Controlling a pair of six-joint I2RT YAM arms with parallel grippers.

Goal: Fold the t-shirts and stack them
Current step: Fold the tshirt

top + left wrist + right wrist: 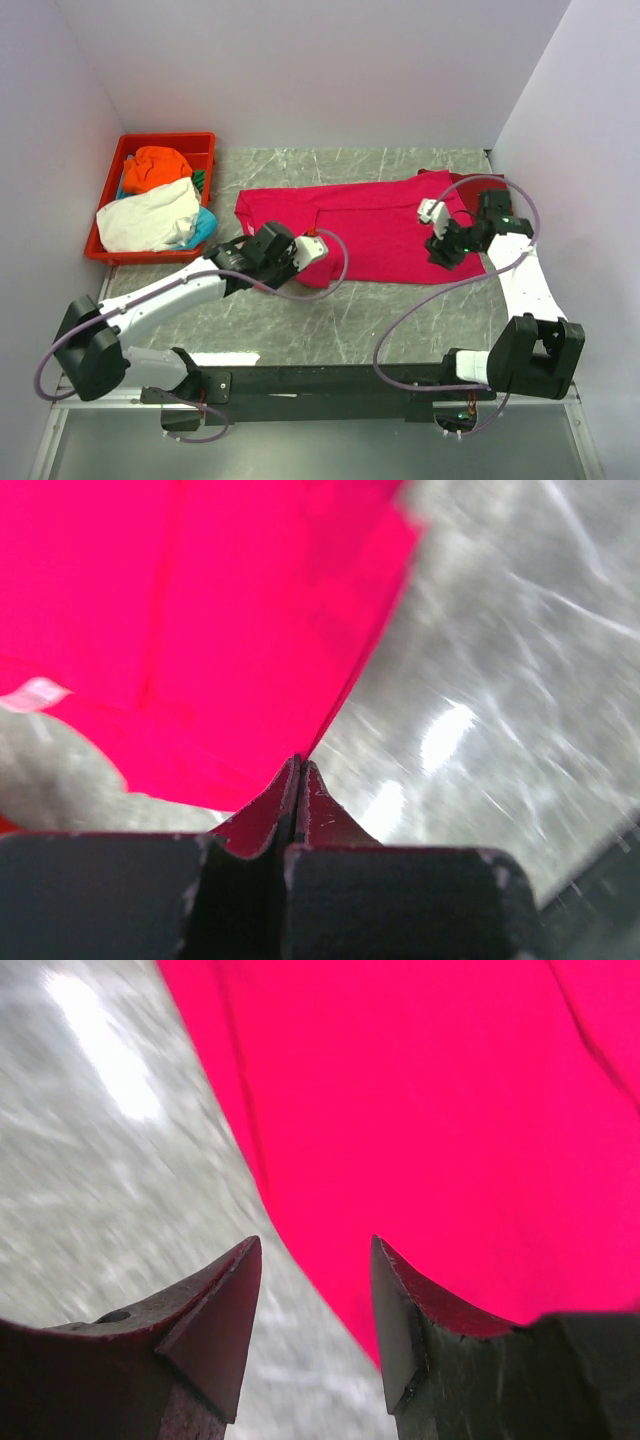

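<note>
From above, the left arm stretches out low and diagonally from its base, and the left gripper (314,246) sits at the near edge of the pink-red shirt (370,225). The right arm is folded up at the elbow, with the right gripper (430,212) over the shirt's right part. The shirt lies spread flat on the grey veined table (330,330), its long axis running left to right. At far left a rigid red tray (165,140) holds a crumpled orange shirt (160,165), a white shirt (150,220) and a teal shirt (205,228).

In the left wrist view, the left gripper (299,765) has its dark jaws pressed together. The smooth cloth of the pink-red shirt (200,610) runs down into the tips and seems to be nipped there. The glossy table (500,680) is blurred.

In the right wrist view, the right gripper (315,1250) has its wedge-shaped jaws standing apart with nothing between them. It is above the slanting edge where the pink-red shirt (450,1110) meets the table (100,1160).
</note>
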